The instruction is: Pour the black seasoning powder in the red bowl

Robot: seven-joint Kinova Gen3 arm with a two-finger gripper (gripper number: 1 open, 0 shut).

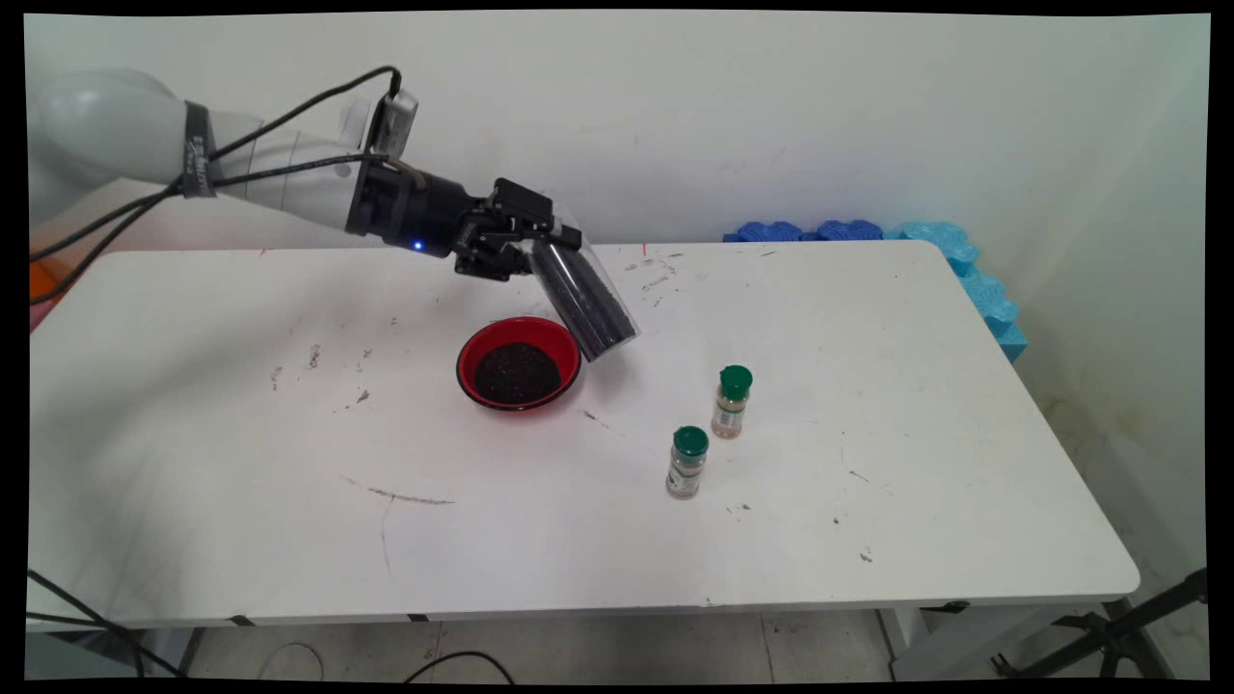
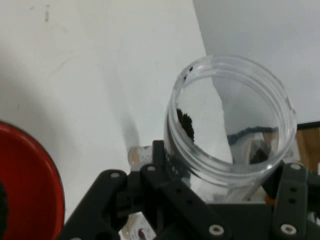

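My gripper (image 1: 546, 245) is shut on a clear plastic jar (image 1: 584, 301), holding it just below its open mouth. The jar hangs tilted above the table, base pointing down and to the right, and dark grains fill most of it. In the hand view the jar (image 2: 231, 125) has its wide mouth towards the camera, a few dark grains sticking inside the rim, and the gripper (image 2: 225, 187) clamped around it. A red bowl (image 1: 519, 364) with a heap of dark grains stands on the table just left of the jar's base; its rim (image 2: 30, 175) shows at the lower left.
Two small spice bottles with green caps stand right of the bowl, one (image 1: 732, 402) farther back and one (image 1: 686, 463) nearer. Blue foam pieces (image 1: 954, 253) lie along the wall at the table's back right corner. The white table (image 1: 289, 463) carries scattered dark specks.
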